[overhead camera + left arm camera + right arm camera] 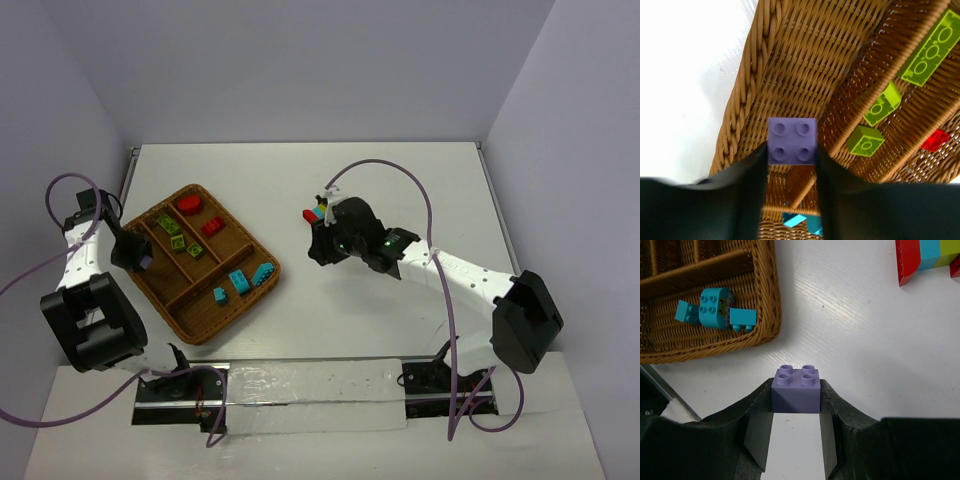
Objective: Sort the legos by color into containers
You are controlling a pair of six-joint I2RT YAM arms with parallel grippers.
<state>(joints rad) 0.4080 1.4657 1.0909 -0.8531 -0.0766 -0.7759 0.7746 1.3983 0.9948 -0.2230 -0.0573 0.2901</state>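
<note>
From where I stand, the left pincer (pixel 791 152) is closed on a purple brick (pixel 792 137), hanging over the wicker tray (pixel 747 90) just inside its braided left rim. Green bricks (pixel 865 141) lie past the next divider. The right pincer (pixel 796 401) is clamped on a second purple brick (pixel 795 385) above bare desk (pixel 865 340), near the tray corner holding the teal bricks (pixel 714 307). A multicoloured stack (pixel 925 257) stands farther off, with open desk between.
</note>
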